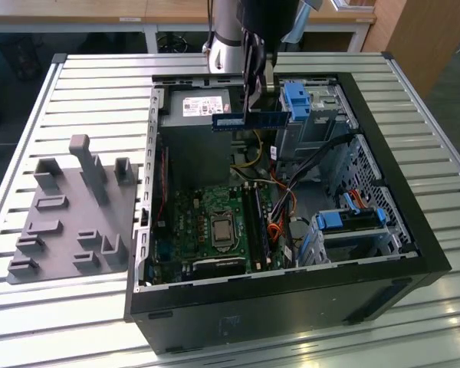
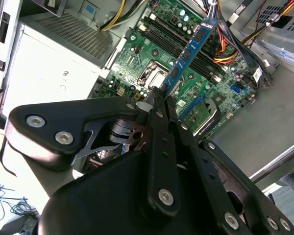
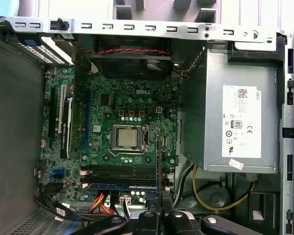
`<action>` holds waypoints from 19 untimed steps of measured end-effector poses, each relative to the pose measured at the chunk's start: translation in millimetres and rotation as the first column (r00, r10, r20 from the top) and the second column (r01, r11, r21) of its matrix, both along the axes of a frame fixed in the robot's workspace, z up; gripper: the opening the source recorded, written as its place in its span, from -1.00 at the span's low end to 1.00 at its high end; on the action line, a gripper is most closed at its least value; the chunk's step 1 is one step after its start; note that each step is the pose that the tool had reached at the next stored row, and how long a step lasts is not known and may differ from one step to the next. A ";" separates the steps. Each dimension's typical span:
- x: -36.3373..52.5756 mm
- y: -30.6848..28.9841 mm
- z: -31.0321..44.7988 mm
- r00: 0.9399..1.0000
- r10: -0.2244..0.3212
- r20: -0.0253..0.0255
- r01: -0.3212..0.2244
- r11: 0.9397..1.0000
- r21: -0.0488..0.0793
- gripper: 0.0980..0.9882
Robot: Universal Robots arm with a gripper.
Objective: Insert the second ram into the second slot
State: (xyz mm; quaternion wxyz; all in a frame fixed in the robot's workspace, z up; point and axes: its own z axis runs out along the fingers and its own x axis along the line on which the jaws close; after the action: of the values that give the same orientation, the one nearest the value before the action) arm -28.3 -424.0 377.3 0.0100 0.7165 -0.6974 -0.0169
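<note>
while the gripper clamps the second ram (held level), it hangs seemingly above the motherboard.

- You lose the second ram's lower end between the gripper's clamped fingers in the second wrist view.
- Your silver arm is cut off by the exterior view's top edge.

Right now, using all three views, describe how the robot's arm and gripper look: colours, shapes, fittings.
The arm is a smooth silver-grey tube. The gripper is matte black, built from flat linkage bars with rounded ends, joined by silver round-headed pivot bolts, and it tapers toward slim tips.
</note>
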 end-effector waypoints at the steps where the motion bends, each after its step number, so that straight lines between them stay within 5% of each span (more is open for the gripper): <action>1: 0.0 -0.2 0.0 1.000 0.000 0.000 0.000 1.000 0.000 -0.91; 16: 0.0 -8.7 -0.2 1.000 0.000 0.001 0.000 1.000 -0.001 -0.91; 19: -0.7 -12.3 -0.3 1.000 0.000 0.006 0.000 1.000 -0.001 -0.91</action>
State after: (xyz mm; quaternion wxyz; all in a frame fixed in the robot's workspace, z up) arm -29.0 -436.3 377.1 0.0080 0.7164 -0.6975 -0.0143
